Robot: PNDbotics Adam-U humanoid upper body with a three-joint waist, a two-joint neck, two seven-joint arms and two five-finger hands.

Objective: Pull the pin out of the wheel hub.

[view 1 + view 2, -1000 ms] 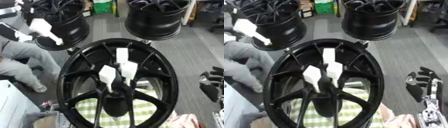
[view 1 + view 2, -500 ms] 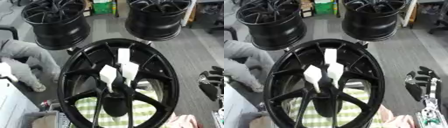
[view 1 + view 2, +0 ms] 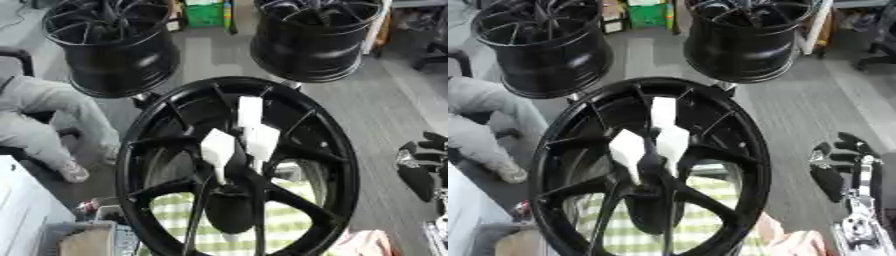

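Black and silver, the robot's right hand [image 3: 839,165] hangs open at the right edge, fingers relaxed, well apart from the wheel hub [image 3: 238,170]. No left hand shows. The left hand has moved out of view since a second ago; three white pieces [image 3: 218,147], perhaps the pins, stand untouched at the hub's centre.

left/right eye: head stereo pair | looking down, close | both share wheel hub [image 3: 236,165]
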